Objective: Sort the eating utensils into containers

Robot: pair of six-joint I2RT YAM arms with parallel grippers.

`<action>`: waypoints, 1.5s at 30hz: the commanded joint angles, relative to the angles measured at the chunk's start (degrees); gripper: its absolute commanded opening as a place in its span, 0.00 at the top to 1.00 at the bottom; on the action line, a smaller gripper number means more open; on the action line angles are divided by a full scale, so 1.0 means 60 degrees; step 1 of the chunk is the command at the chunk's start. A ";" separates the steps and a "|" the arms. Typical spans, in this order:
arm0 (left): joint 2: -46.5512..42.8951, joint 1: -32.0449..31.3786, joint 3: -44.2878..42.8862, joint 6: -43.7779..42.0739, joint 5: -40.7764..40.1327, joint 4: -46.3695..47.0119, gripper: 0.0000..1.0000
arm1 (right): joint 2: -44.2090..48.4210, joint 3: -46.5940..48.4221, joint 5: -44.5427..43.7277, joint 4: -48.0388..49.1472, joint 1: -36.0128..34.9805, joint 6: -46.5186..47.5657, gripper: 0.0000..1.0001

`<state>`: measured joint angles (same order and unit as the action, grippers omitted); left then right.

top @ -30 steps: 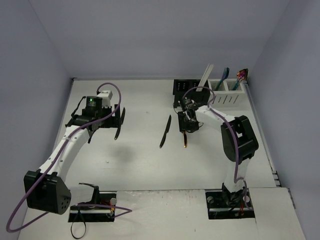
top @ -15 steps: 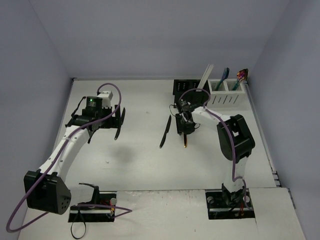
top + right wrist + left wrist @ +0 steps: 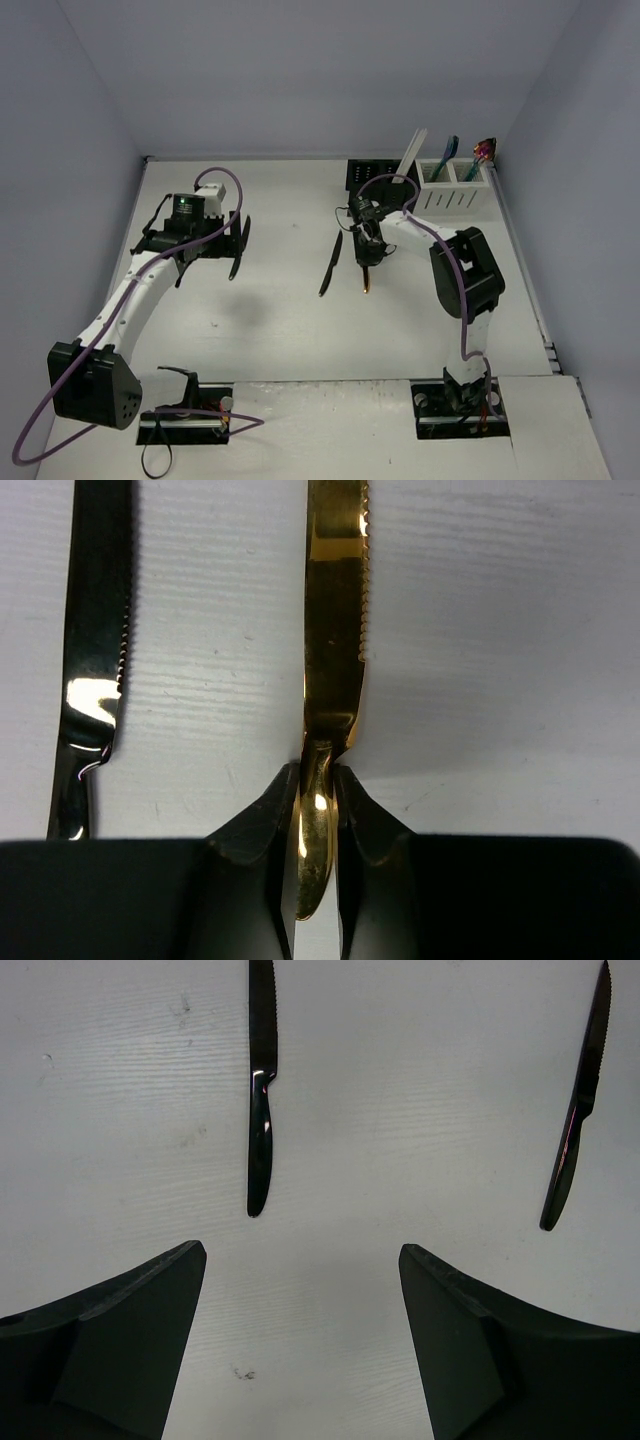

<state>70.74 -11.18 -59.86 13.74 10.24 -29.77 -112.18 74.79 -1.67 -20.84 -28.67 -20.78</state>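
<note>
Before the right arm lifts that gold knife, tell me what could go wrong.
1. The right gripper pinches the gold knife only on its narrow, shiny handle, with the whole blade sticking out ahead, so the knife may pivot or slip on the lift.
2. The black knife lies close alongside it on the table, so a sideways swing could knock it.

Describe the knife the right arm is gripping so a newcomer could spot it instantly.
From the white caddy at the far right, look left and nearer. Two knives lie side by side; the gold knife is the right one, handle pinched in the right gripper, unlike the black knife.
</note>
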 commanded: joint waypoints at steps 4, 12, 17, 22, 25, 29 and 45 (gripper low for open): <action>0.0021 0.0047 -0.0376 0.0074 0.0071 0.0187 0.24 | -0.0323 0.0315 -0.0619 -0.0115 -0.0213 0.0353 1.00; 0.0008 0.0055 -0.0372 0.0084 0.0045 0.0195 0.24 | 0.1676 0.1123 -0.0578 -0.0080 -0.0707 0.1184 1.00; 0.0027 0.0047 -0.0366 0.0084 0.0037 0.0201 0.24 | 0.2561 0.2336 -0.0600 -0.0011 -0.0716 0.1668 1.00; 0.0060 0.0047 -0.0366 0.0098 0.0022 0.0202 0.24 | 0.2496 0.3854 -0.0967 0.0443 -0.0496 0.2336 1.00; 0.0061 0.0042 -0.0366 0.0084 0.0012 0.0191 0.24 | 0.2328 0.4294 -0.0940 0.1652 -0.0038 0.2472 1.00; 0.0066 0.0047 -0.0351 0.0084 -0.0007 0.0202 0.24 | 0.1943 0.4520 -0.0500 0.3361 0.0786 0.2231 1.00; 0.0234 0.0047 -0.0372 0.0171 0.0077 0.0275 0.24 | -0.0814 0.4636 -0.0796 0.8114 0.1408 0.3125 1.00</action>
<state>71.86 -11.18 -59.86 13.99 10.24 -29.89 -116.80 102.27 -5.33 12.42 -20.00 -3.53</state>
